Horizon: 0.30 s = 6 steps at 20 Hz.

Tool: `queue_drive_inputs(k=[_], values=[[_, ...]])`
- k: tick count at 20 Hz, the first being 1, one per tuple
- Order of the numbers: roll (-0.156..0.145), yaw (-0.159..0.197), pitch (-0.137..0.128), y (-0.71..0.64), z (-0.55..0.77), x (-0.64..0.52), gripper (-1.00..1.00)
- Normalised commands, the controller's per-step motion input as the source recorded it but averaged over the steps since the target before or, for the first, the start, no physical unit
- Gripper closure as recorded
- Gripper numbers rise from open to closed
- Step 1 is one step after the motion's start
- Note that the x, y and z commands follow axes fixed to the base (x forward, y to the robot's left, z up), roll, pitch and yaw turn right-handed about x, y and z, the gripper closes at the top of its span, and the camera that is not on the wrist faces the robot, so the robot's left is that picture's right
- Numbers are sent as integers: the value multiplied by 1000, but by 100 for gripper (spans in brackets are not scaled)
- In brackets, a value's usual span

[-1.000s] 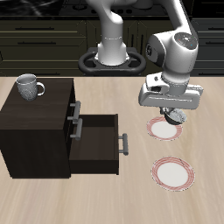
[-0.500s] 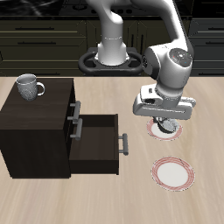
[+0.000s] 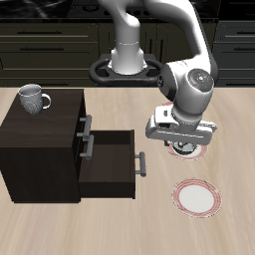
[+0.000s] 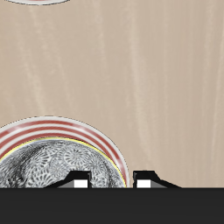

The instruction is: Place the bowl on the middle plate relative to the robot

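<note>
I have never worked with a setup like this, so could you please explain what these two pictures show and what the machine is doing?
These are simulator renders of a robot arm at a wooden table. One picture looks at it from the front and above; the other comes from a camera on the arm's gripper, looking down past its two dark fingertips.

On the table stand a dark cabinet with one drawer pulled open and a mug on top. Nearer the front edge lies a plate with a red striped rim.

The gripper is low over another such plate, where the patterned bowl sits between the fingers. Whether they grip the bowl or have let go, I cannot tell. The front plate's rim shows in the gripper camera.
</note>
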Motion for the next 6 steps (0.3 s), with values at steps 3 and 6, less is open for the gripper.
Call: queue_drive_inputs(k=[3,6], values=[[18,-14,7,0,59,-55,-100],[11,-16,-29,-20,206,-51,-100]])
